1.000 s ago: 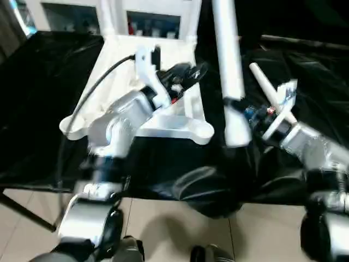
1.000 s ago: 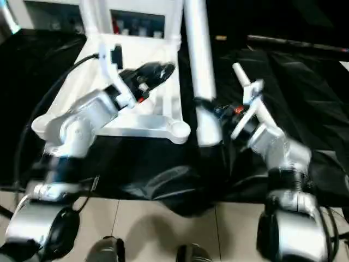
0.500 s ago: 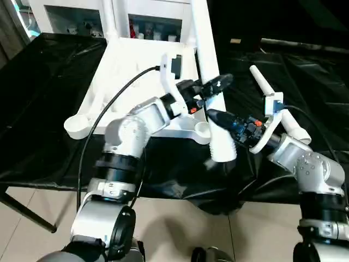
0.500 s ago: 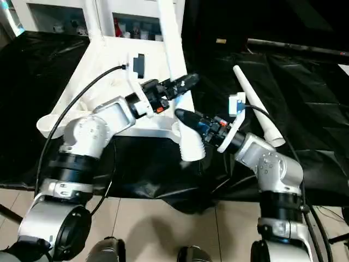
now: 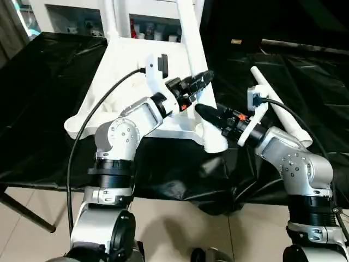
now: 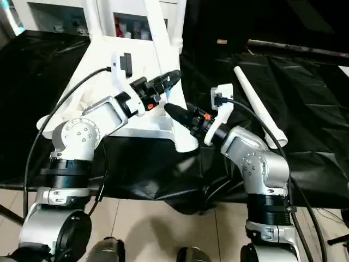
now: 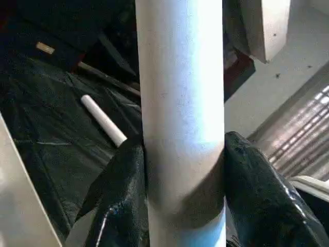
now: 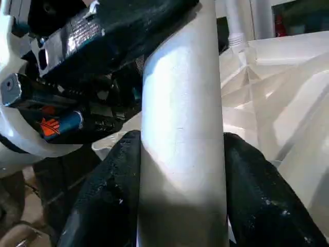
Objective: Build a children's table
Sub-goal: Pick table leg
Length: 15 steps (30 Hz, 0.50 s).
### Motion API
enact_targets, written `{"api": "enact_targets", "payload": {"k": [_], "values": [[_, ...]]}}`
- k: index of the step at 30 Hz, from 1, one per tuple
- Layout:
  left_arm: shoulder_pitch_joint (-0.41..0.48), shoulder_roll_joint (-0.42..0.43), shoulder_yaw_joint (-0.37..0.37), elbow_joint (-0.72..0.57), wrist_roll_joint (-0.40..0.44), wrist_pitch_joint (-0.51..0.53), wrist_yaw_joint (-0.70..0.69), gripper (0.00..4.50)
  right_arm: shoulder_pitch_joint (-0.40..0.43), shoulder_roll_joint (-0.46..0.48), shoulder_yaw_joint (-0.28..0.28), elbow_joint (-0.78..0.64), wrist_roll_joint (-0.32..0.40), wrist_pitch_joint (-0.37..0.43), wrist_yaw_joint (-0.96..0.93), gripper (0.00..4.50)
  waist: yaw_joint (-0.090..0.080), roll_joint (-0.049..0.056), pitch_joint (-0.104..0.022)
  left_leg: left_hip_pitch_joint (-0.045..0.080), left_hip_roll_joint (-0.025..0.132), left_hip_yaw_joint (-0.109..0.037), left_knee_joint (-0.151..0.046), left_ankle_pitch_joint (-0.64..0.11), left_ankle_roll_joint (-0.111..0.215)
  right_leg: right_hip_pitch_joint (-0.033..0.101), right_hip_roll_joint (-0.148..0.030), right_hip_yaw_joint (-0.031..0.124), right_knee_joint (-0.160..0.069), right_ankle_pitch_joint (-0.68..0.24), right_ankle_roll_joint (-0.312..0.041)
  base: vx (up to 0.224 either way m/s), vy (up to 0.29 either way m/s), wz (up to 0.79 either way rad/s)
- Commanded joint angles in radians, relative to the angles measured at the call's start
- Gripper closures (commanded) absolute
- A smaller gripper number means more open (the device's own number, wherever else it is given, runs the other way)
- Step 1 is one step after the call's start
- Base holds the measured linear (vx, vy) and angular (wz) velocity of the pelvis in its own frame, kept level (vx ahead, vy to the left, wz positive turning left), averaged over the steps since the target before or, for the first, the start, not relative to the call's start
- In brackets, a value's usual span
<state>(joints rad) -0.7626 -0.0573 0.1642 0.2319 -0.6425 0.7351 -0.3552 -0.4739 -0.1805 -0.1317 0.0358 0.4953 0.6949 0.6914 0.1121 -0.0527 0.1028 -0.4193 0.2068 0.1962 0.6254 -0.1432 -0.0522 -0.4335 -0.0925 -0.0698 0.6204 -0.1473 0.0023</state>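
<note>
Both claws [image 5: 203, 81] [image 5: 206, 113] clamp leg [image 5: 192, 49] | spare leg [image 5: 278, 109] beside | tabletop [image 5: 122, 65] behind

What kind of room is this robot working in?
Probably a lab or test workshop: a work table draped in black sheeting, a tiled floor, and white shelving holding small items behind the tabletop under assembly.

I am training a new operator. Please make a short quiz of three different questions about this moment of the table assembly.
1. True or false: both grippers grip the same leg.
2. Where does the spare leg lie? A) on the black cloth B) on the floor
3. The gripped leg's thick end is at the tabletop's near ____ corner.

Key: 1 true: left gripper and right gripper both clamp it. 2 A. 3 right.
</note>
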Motion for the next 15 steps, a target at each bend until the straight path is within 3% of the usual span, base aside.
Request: {"api": "enact_targets", "payload": {"k": [1, 15], "values": [[-0.016, -0.014, -0.006, -0.027, 0.003, -0.003, 0.022, 2.57, 0.017, -0.016, 0.038, -0.01, -0.035, -0.004, -0.014, 2.66, -0.003, 0.0, -0.107, 0.038, 0.018, -0.017, -0.081, -0.288, -0.042, 0.049, -0.049, 0.03, -0.096, -0.406, -0.078, 0.0, 0.0, 0.0], [-0.009, -0.01, -0.024, -0.038, 0.016, -0.028, 0.01, 2.63, 0.019, -0.031, 0.085, -0.007, -0.075, -0.041, -0.032, 2.66, -0.004, 0.001, -0.11, 0.035, 0.018, -0.015, -0.079, -0.258, -0.037, 0.055, -0.046, 0.033, -0.086, -0.329, -0.111, 0.0, 0.0, 0.0]]}}
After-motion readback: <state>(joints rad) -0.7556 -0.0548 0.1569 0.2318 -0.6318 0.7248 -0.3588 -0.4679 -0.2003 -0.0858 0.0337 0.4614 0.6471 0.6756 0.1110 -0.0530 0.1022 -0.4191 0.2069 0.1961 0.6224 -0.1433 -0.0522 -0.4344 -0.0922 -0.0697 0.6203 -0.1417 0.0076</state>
